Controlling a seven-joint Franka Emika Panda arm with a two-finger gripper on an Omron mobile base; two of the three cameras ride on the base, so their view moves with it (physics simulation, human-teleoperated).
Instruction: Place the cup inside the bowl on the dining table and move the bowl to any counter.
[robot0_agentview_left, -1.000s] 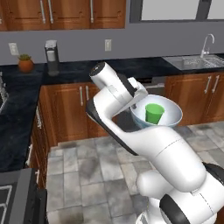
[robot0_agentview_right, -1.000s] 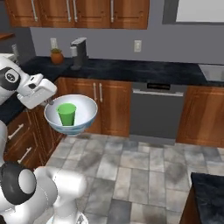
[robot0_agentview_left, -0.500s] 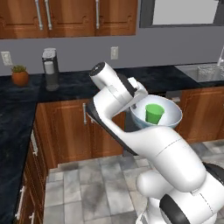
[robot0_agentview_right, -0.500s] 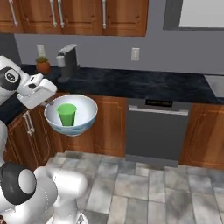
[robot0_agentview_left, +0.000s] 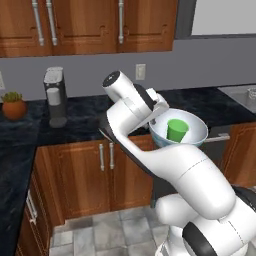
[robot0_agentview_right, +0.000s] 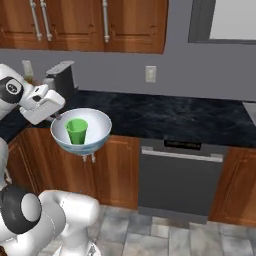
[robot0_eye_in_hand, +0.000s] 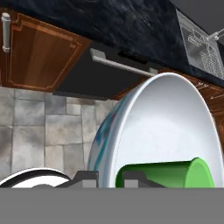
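The pale bluish-white bowl (robot0_agentview_left: 193, 136) hangs in the air in front of the counter (robot0_agentview_left: 85, 120), above the floor. The green cup (robot0_agentview_left: 176, 130) stands upright inside it. My gripper (robot0_agentview_left: 154, 120) is shut on the bowl's near rim. In the right base view the bowl (robot0_agentview_right: 96, 136), with the cup (robot0_agentview_right: 76, 131) in it, floats just in front of the counter's (robot0_agentview_right: 175, 117) edge, and the gripper (robot0_agentview_right: 56, 116) pinches its left rim. The hand view shows the bowl (robot0_eye_in_hand: 166, 122) and cup (robot0_eye_in_hand: 170, 174) close up, the gripper (robot0_eye_in_hand: 109, 177) clamped on the rim. The dining table is out of view.
A coffee machine (robot0_agentview_left: 55, 97) and a potted plant (robot0_agentview_left: 13, 105) stand on the counter's left part. A dishwasher (robot0_agentview_right: 180, 180) sits under the counter to the bowl's right. A sink (robot0_eye_in_hand: 201, 43) lies farther right. Wall cabinets (robot0_agentview_left: 90, 25) hang above.
The whole scene has shifted and grown: the base has driven closer to the counter. The bowl with the cup stays in the same grip in front of the arm.
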